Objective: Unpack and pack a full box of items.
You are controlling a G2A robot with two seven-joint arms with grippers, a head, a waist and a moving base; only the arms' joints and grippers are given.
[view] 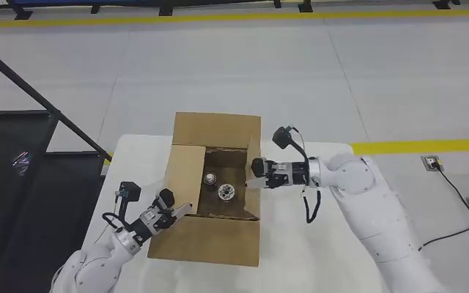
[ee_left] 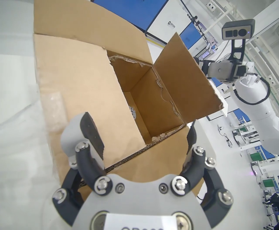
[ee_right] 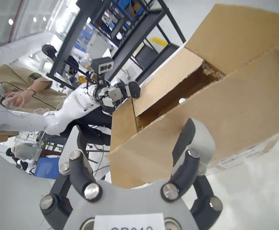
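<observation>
Two small things (view: 226, 192) sit at the bottom of the open box (view: 216, 126) on the white worktop (view: 300, 242). The left jaws are wide apart at the near flap (ee_left: 157, 161). The right jaws are wide apart around the right flap (ee_right: 228, 104), likely to fold it inward over the box.

We take this for a robotics lab or industrial test hall. We see a wide pale floor (view: 220, 66) marked with yellow tape lines (view: 242, 16), black metal racks (ee_right: 141, 36) loaded with gear, blue and white wall panels (ee_left: 139, 10) — and rows of workstations (ee_left: 246, 135) beyond the white table (view: 308, 249).
</observation>
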